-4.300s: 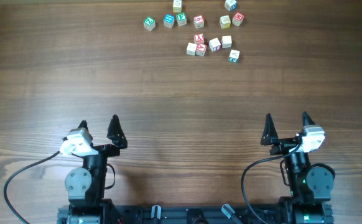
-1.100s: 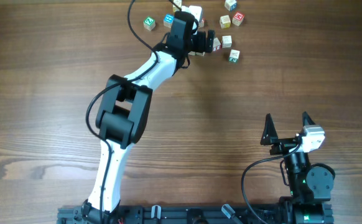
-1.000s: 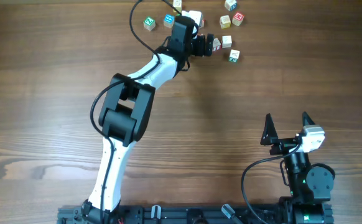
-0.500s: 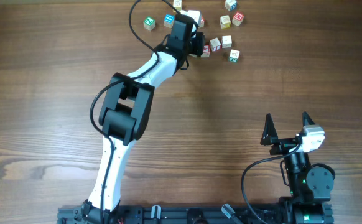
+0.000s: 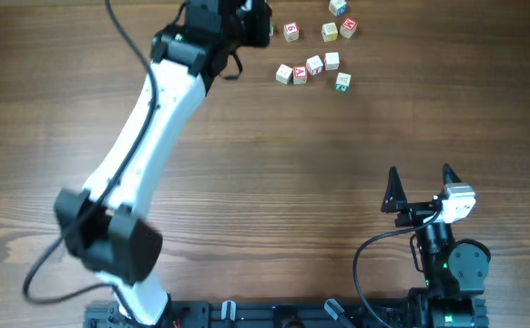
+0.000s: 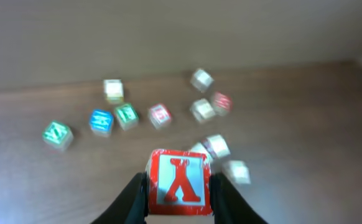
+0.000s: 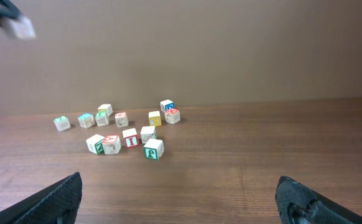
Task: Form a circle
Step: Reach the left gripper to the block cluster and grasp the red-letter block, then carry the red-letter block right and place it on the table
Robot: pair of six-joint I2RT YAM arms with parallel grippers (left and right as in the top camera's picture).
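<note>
One red-lettered cube (image 6: pixel 178 177) is now pinched in our left gripper's (image 6: pixel 178 193) narrowed fingers, raised up and leftward since a moment ago, while the cluster of three cubes (image 5: pixel 299 72) lies on the table (image 5: pixel 274 173) to its right and our right gripper (image 5: pixel 420 175) stays spread wide.

Wooden table (image 5: pixel 274 182); along its far side, loose letter cubes in a rough row; green cube (image 7: pixel 61 122) at the left end, blue cube (image 7: pixel 85 119) just beside it; further right, yellow cube (image 7: pixel 155 117) just beside red cube (image 7: pixel 172 115).
</note>
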